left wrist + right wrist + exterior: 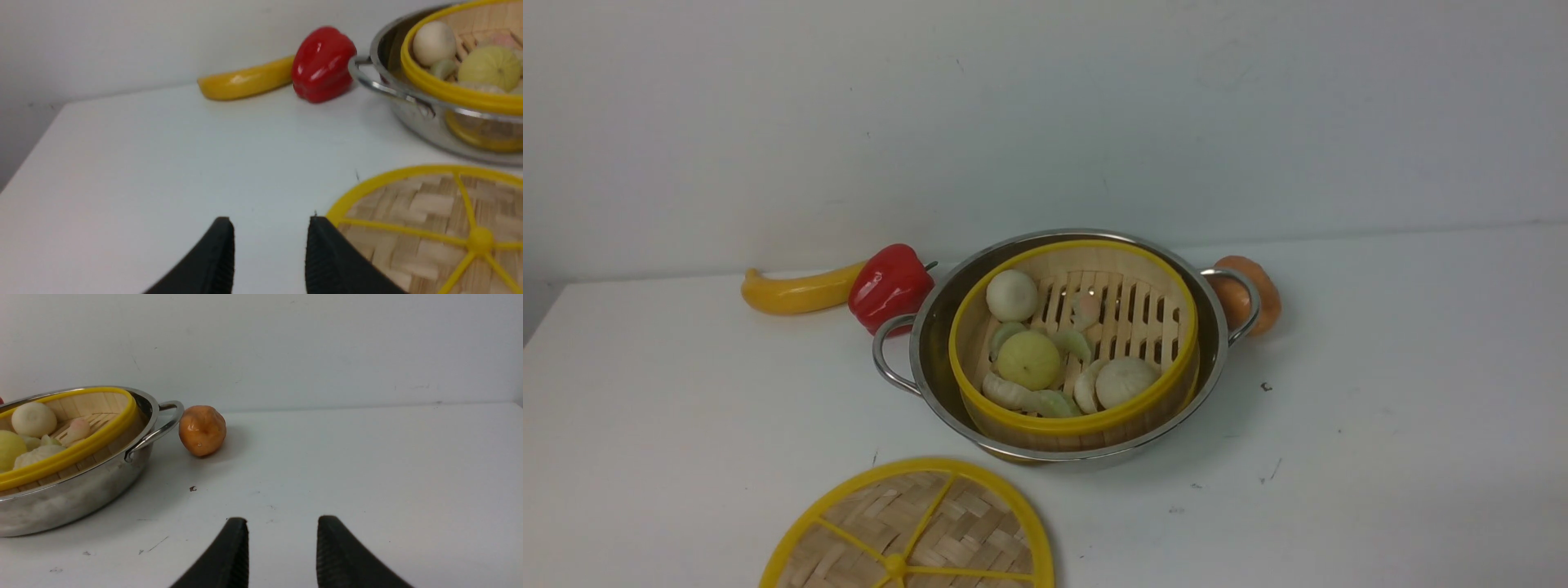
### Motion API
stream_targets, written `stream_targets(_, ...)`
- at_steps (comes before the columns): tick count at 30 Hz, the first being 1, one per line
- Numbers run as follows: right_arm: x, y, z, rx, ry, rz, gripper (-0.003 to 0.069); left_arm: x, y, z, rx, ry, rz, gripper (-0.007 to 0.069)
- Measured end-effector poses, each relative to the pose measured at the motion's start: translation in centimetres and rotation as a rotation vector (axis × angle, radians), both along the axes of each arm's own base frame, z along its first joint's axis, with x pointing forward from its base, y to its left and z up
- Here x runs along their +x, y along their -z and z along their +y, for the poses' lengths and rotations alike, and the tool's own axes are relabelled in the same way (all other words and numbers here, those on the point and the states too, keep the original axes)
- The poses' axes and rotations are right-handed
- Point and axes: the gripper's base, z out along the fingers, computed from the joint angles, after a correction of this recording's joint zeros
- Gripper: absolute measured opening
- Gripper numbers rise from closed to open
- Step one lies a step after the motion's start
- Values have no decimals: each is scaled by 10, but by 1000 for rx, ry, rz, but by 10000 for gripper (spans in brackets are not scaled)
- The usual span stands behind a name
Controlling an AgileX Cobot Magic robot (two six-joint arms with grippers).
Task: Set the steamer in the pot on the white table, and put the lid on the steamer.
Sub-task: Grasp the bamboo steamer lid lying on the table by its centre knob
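Note:
The steamer (pixel 1094 420), a bamboo basket with yellow rims and toy buns inside, sits in the steel pot (pixel 935 314) on the white table (pixel 1380 457). It also shows in the left wrist view (pixel 445 92) and the right wrist view (pixel 81 451). The lid (pixel 915 531), a woven disc with yellow spokes, lies flat on the table in front of the pot. My left gripper (pixel 269 228) is open and empty, well above the table, short of the lid. My right gripper (pixel 282 526) is open and empty over bare table, apart from the pot (pixel 81 494). Neither gripper shows in the front view.
A red pepper (pixel 890 286) and a yellow squash (pixel 796 292) lie behind the pot's left handle. An orange-brown toy fruit (pixel 1254 294) sits behind the right handle, also in the right wrist view (pixel 202 430). A wall stands behind the table.

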Motion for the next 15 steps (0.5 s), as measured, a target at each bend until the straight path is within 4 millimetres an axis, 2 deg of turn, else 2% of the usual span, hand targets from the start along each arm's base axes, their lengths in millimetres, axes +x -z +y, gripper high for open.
stream_targets(7, 0, 0, 0, 1, 0, 0, 251, 1, -19, -1, -241, -5, -200, 241)
stream_targets(8, 0, 0, 0, 1, 0, 0, 252, 1, -23, 0, -316, -9, -245, 241)
stream_targets(9, 0, 0, 0, 1, 0, 0, 252, 1, -23, 0, -322, -9, -244, 241)
stream_targets(12, 0, 0, 0, 1, 0, 0, 252, 1, -26, 1, -491, -18, -273, 241)
stream_targets(15, 0, 0, 0, 1, 0, 0, 252, 1, -26, 0, -538, -19, -259, 241)
